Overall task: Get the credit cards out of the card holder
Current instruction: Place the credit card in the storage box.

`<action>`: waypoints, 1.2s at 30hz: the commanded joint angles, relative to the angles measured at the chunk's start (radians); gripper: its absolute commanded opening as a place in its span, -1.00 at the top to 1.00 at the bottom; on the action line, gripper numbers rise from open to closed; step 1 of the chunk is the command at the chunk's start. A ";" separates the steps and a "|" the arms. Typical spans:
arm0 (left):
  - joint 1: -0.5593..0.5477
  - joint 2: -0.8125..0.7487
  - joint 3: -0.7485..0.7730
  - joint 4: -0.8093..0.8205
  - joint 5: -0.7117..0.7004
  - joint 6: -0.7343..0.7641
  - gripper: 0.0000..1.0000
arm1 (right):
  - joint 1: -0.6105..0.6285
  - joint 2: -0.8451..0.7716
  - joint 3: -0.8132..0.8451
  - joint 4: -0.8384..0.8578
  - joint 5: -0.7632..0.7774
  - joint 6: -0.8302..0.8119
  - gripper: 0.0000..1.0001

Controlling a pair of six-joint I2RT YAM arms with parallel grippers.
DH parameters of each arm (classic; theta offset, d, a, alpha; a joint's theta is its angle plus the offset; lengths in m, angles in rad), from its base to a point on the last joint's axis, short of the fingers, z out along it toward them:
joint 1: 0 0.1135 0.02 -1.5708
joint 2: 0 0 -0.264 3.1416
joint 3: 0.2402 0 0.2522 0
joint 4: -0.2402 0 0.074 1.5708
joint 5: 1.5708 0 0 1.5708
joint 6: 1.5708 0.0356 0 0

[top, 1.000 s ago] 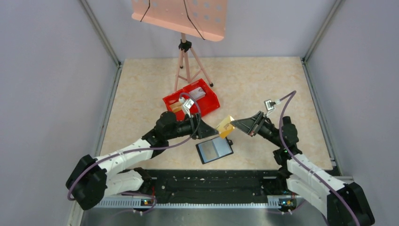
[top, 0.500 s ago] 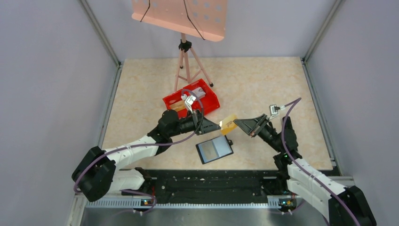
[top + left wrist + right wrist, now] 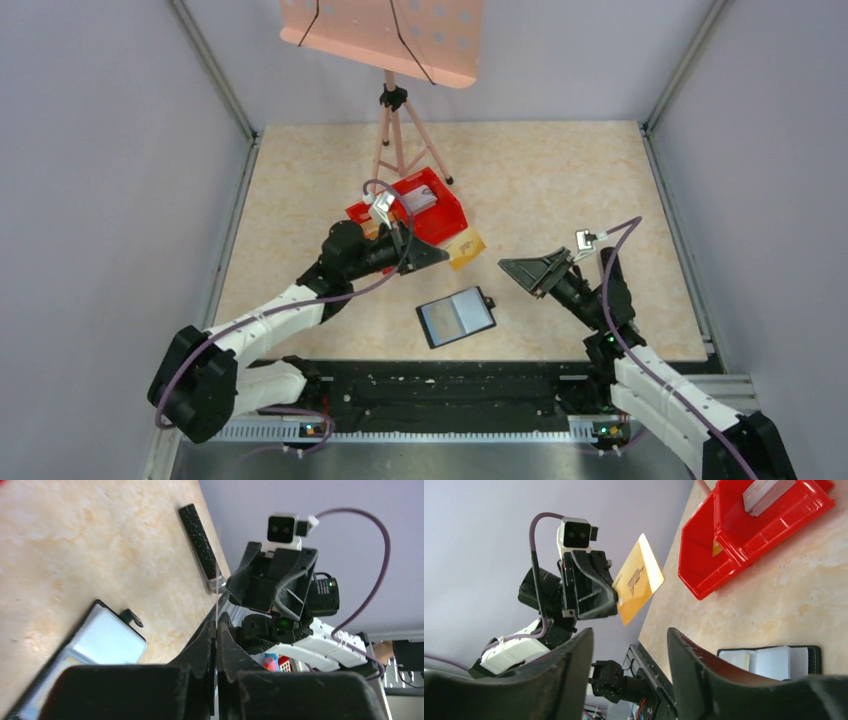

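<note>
An orange credit card hangs above the table just right of the red bin, with my left gripper shut on its left edge. The left wrist view shows that card edge-on as a thin line between the closed fingers of the left gripper. My right gripper stands open and apart from the card, nothing between its fingers; it faces the card. The black card holder lies open on the table below both grippers, pale pockets up.
The red two-compartment bin sits behind the left gripper with a grey card and a tan one inside. A pink tripod stand rises behind the bin. Grey walls close in both sides.
My left gripper shut on the orange card, the right gripper let go of it and opened. The left arm has carried the card left and back toward the bin; the right gripper stayed roughly in place.
</note>
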 commanded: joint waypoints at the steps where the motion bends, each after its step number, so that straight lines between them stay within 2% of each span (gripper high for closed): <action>1: 0.092 -0.064 0.059 -0.080 0.081 0.072 1.00 | 0.011 -0.089 0.017 -0.122 0.010 -0.087 -0.22; 5: 0.154 -0.097 0.091 -0.163 0.129 0.207 1.00 | 0.009 -0.149 0.026 -0.218 0.009 -0.135 -0.46; 10: 0.246 -0.126 0.199 -0.458 0.083 0.358 1.00 | 0.008 -0.152 0.032 -0.243 -0.012 -0.151 -0.95; 17: 0.477 -0.047 0.313 -0.707 0.167 0.421 1.00 | 0.009 -0.130 0.042 -0.243 -0.032 -0.163 -0.96; 22: 0.560 0.047 0.402 -0.865 0.099 0.510 1.00 | 0.008 -0.109 0.048 -0.226 -0.048 -0.162 -0.96; 30: 0.588 0.263 0.649 -1.106 -0.016 0.625 0.99 | 0.008 -0.094 0.056 -0.202 -0.062 -0.157 -0.96; 36: 0.589 0.436 0.776 -1.190 -0.033 0.602 1.00 | 0.009 -0.095 0.054 -0.205 -0.070 -0.158 -0.96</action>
